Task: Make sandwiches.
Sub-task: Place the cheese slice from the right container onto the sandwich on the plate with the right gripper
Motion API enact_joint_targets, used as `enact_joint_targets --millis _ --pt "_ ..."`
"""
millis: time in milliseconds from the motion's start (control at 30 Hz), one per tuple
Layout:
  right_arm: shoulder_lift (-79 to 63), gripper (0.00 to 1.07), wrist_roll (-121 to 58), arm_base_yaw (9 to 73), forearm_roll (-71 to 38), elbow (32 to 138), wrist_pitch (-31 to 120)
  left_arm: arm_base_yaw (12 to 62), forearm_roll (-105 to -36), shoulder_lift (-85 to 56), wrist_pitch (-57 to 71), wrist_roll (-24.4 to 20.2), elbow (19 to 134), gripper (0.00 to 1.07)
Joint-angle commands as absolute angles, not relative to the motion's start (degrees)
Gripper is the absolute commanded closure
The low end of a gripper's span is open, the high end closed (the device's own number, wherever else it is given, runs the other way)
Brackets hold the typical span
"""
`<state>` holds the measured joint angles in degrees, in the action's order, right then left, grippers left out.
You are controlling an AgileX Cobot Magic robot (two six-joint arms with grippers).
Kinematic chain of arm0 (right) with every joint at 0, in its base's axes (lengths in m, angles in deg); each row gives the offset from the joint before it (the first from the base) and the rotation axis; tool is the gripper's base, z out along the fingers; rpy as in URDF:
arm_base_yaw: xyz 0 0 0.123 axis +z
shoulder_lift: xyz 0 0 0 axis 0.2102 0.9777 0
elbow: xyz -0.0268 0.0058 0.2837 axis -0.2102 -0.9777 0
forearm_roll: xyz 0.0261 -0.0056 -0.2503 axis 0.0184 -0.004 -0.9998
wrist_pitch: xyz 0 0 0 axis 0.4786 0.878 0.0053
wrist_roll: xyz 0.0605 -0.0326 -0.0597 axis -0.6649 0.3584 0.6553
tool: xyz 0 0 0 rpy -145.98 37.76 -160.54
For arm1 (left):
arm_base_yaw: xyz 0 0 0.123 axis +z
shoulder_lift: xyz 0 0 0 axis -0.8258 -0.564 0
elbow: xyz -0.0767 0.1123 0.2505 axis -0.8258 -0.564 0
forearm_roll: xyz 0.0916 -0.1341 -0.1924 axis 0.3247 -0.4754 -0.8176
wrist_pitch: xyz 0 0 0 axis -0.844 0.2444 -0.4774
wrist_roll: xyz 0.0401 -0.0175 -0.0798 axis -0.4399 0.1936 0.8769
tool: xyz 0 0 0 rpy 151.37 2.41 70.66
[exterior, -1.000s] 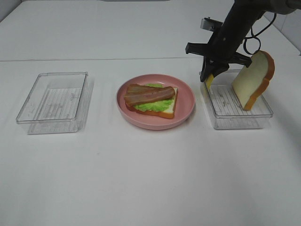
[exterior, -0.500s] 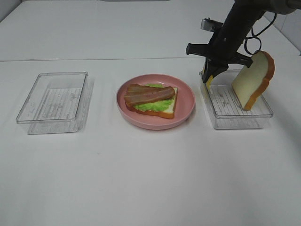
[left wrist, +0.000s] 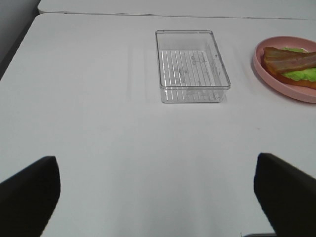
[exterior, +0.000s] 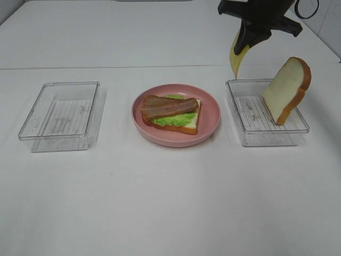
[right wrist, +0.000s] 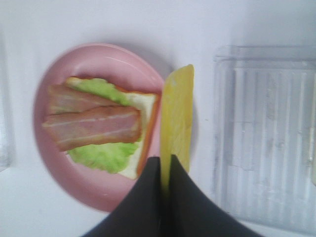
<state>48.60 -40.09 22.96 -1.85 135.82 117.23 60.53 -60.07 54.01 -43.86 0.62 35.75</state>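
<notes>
Right end effector is now higher, clear of the right tray, pinched tight on the cheese slice, which hangs edge-down. Open sandwich sits on the pink plate. Best course: carry it over the bacon, tip it flat, release low and square.

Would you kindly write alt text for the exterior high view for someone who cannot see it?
The right gripper, high near the right clear tray, pinches a yellow cheese slice that hangs down. A bread slice leans upright in that tray. A pink plate at centre holds bread, lettuce and bacon, with another clear tray to its left.
</notes>
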Motion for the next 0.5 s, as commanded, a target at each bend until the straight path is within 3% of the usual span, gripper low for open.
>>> enact_joint_targets --millis 33,167,333,400,500 --pt "46.54 1.07 -35.67 26.34 5.65 136.04 115.0 60.65 -60.76 55.27 -43.52 0.68 35.69 0.06" --pt "47.0 1.07 -32.92 29.67 9.78 136.04 112.08 60.65 -60.76 55.27 -43.52 0.68 35.69 0.06" --pt "48.37 1.07 -25.99 32.24 22.55 134.27 106.63 60.65 -60.76 55.27 -43.52 0.68 35.69 0.06" --pt "48.32 1.07 -19.57 32.07 32.12 128.82 102.97 60.65 -60.76 55.27 -43.52 0.68 35.69 0.06" --pt "48.14 1.07 -14.07 32.01 37.91 123.27 101.13 60.65 -60.82 55.27 -43.52 0.68 35.69 0.06"
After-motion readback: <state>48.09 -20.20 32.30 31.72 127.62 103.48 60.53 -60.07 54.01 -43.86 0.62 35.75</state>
